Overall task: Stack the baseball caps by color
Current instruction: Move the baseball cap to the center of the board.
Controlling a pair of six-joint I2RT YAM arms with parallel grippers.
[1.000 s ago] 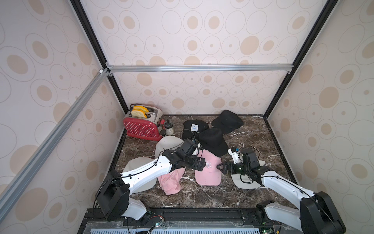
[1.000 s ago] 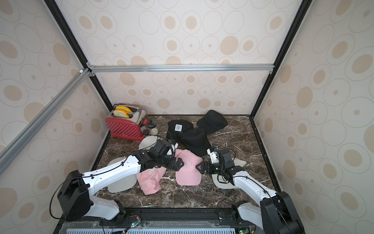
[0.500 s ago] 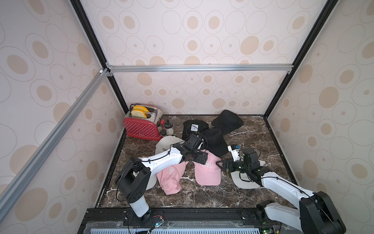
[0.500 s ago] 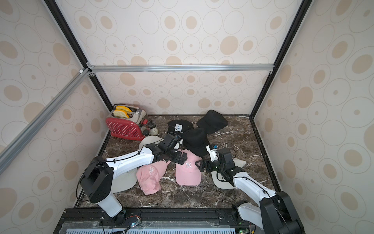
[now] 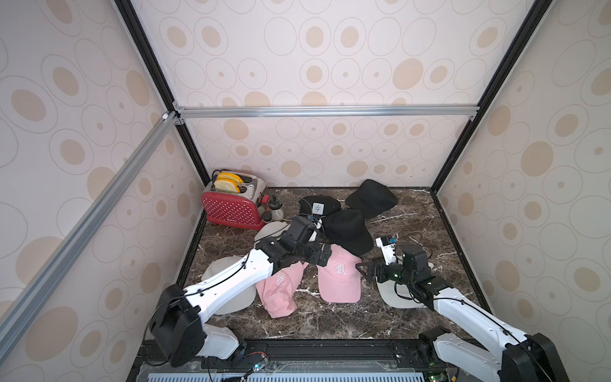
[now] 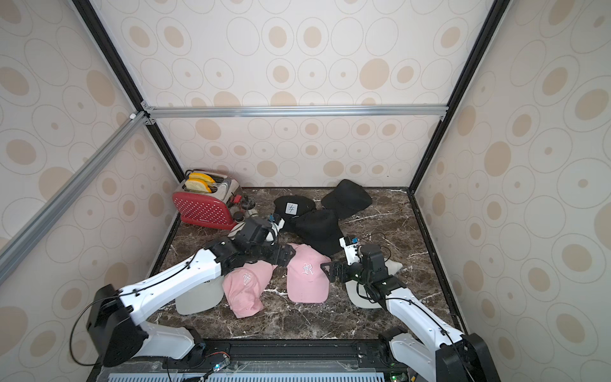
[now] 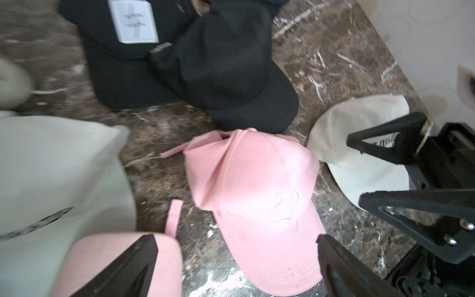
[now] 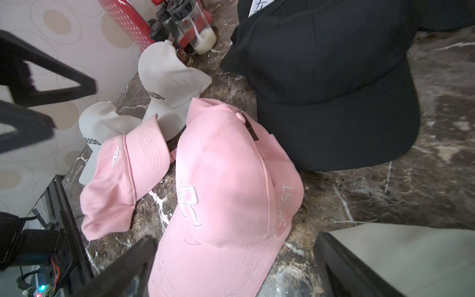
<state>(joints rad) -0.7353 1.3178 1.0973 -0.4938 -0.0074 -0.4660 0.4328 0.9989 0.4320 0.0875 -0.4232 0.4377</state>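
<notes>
- Brown marble desk (image 5: 413,211) sits in a booth of cream walls printed with tan ovals. An aluminium rail (image 5: 324,110) crosses the back wall in both top views.
- At the desk's back left corner stands a red toaster (image 5: 231,211) holding yellow slices. Only the right wrist view shows the shaker jar (image 8: 198,33) beside it clearly, with white grains inside.
- Three black caps overlap at back centre: the patched black cap (image 5: 317,206), the far black cap (image 5: 370,198) and the near black cap (image 5: 347,231).
- The crumpled pink cap (image 5: 279,291) and the SPORT pink cap (image 5: 339,281) lie side by side, slightly apart, at centre front. The side lettering reads only in the right wrist view.
- The left off-white cap (image 5: 218,268) lies under the left arm. The back off-white cap (image 5: 269,230) lies near the toaster, and the right off-white cap (image 5: 393,297) lies under the right arm.
- The left tool (image 5: 322,256) is spread wide and empty, above the pink caps' back ends.
- The right tool (image 5: 362,269) is spread and empty, just beside the SPORT pink cap's right edge. The left wrist view shows it over the right off-white cap.
</notes>
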